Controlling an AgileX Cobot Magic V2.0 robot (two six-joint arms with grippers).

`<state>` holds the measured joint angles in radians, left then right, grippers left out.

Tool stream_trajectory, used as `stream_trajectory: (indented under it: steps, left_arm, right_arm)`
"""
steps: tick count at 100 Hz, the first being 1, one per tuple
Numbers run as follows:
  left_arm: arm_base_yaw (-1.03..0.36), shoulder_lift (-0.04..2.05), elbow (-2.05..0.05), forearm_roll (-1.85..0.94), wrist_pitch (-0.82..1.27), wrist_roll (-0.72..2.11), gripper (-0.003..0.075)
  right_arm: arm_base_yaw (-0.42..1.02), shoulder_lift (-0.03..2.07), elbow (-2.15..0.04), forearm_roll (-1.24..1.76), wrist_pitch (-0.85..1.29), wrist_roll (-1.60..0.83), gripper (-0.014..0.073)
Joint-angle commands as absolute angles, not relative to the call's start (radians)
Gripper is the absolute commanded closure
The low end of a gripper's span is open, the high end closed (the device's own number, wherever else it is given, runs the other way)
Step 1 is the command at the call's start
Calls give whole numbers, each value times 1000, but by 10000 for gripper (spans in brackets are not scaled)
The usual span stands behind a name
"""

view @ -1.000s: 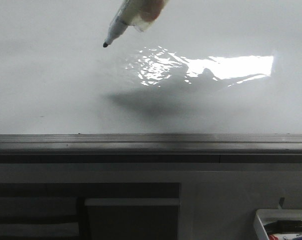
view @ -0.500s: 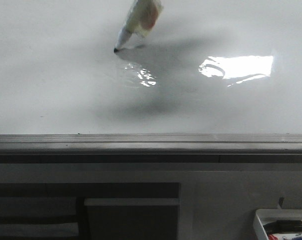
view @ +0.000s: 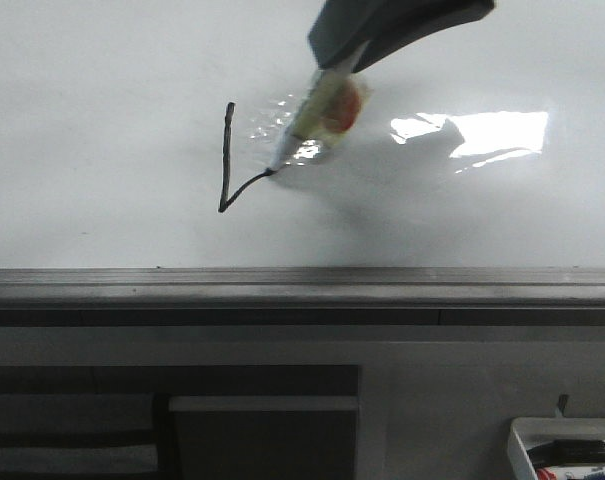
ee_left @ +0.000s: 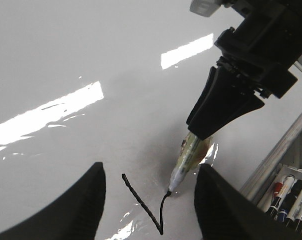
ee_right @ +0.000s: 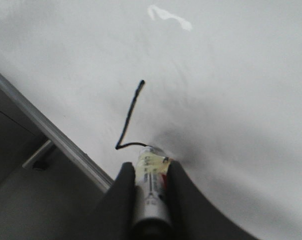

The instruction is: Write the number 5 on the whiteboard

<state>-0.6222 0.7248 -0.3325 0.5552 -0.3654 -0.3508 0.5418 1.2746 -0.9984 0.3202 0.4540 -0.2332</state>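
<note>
**Trainee:** Whiteboard (view: pixel 102 130) first: where is it, and what is on it?

**Operator:** The large glossy white flat board fills the upper part of my front view, with a grey metal rail (view: pixel 302 285) along its near edge and a bright patch of glare (view: pixel 497 133) to the right. On it I see a thin black marker line (view: pixel 225 160): one long upright stroke, then a short curved stroke rising to the right from its lower end. Of the number 5, only these two strokes are drawn.

**Trainee:** Which arm writes?

**Operator:** My right gripper (ee_right: pixel 151 167). Its dark fingers (ee_right: pixel 122 195) are clenched on a pale-barrelled marker with a yellowish and red label (view: pixel 327 110). The marker is tilted, and its tip touches the board at the free end of the short stroke.

**Trainee:** And the left?

**Operator:** The left gripper (ee_left: pixel 150 200) hangs over the board with its fingers (ee_left: pixel 78 200) spread apart, grasping nothing. In its wrist view the line lies between them.

**Trainee:** Anything else?

**Operator:** A small white tray (view: pixel 522 440) sits at the lower right of the front view, below the rail, holding spare markers (view: pixel 582 452).
</note>
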Motion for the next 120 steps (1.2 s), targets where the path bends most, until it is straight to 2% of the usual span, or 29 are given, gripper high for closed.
stream_trajectory:
  steps: [1, 28, 43, 120]
  left_arm:
    - [-622, 720, -359, 531, -437, -358, 356]
    - [-622, 720, -359, 531, -437, -358, 356]
    - [-622, 720, -359, 535, -437, -358, 356]
    - [-622, 720, -359, 535, -440, -358, 356]
  right_arm:
    - [531, 1236, -990, 300, 439, -247, 655]
    - [659, 1328, -1039, 320, 337, -247, 655]
    - [659, 1292, -1138, 331, 433, -247, 655]
    - [546, 1326, -1173, 285, 373, -247, 655]
